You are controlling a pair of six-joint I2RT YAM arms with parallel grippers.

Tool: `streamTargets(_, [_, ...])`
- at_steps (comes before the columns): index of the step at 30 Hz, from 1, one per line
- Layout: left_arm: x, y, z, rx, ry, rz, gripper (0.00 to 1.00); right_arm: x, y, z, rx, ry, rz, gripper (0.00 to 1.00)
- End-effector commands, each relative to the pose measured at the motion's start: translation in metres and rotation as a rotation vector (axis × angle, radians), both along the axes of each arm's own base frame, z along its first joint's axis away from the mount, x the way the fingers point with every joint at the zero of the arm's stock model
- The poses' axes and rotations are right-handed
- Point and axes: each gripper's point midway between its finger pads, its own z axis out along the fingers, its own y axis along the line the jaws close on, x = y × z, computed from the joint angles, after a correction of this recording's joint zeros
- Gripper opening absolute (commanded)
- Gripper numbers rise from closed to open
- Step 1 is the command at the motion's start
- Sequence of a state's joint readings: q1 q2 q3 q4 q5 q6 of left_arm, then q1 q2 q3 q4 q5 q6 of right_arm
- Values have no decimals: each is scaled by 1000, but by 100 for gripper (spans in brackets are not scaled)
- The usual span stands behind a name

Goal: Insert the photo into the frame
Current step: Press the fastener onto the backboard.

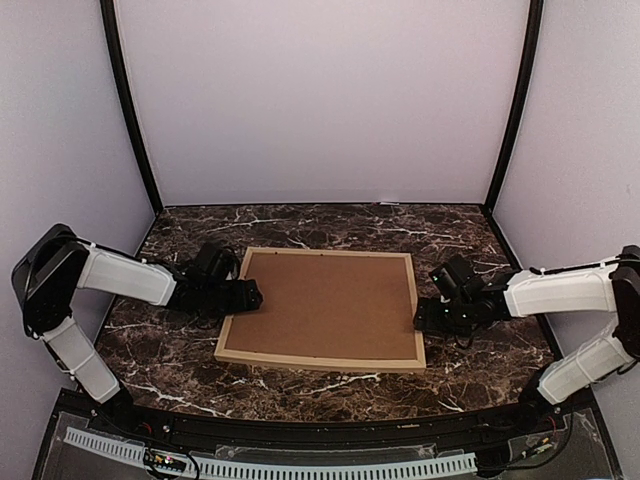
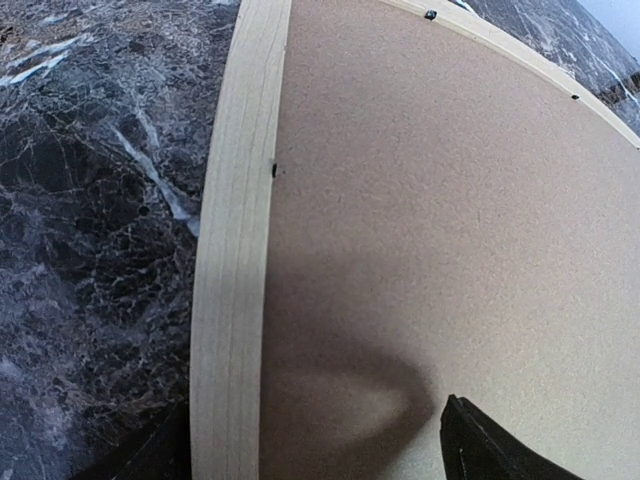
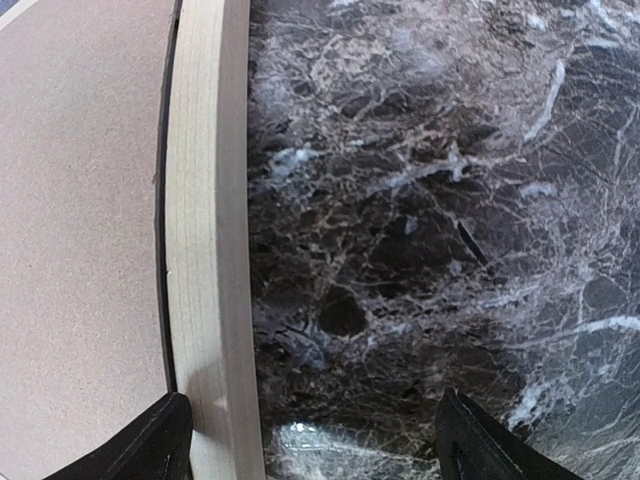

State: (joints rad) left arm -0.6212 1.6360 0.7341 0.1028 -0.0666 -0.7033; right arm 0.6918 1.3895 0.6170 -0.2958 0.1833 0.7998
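The frame [image 1: 320, 358] of light wood lies flat in the middle of the table, back side up. A brown backing board [image 1: 325, 305] fills it. The photo is hidden from every view. My left gripper [image 1: 250, 296] is at the frame's left rail [image 2: 235, 250], open, one finger on the table side and the other finger [image 2: 480, 450] over the board [image 2: 430, 220]. My right gripper [image 1: 420, 318] is at the right rail [image 3: 205, 200], also open, one finger on the board [image 3: 80, 200] side and the other over the table. Neither holds anything.
The dark marble table [image 1: 170, 350] surrounds the frame on all sides. Pale walls and two black corner posts [image 1: 130, 110] enclose the back. Small black tabs [image 2: 430, 14] sit along the frame's far inner edge.
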Motion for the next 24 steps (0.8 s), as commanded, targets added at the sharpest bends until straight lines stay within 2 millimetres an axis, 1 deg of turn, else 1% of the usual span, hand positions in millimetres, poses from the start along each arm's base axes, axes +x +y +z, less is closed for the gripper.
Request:
streamTargets(1, [-85,-90,-13,-265,292,-358,86,-42,94,-17,244,137,302,87])
streamTargets(6, [-87,-97,-11,-263,290,-385,86,-45,97,-23,184,142,302,87])
streamTargets(14, [-89,-101,-12,-261,293,-406,84,-53,105,-37,129,170,311,87])
streamTargets(24, [-89,-100,-12,-244,290,-404,84,-59,98,-53,59,197,298,87])
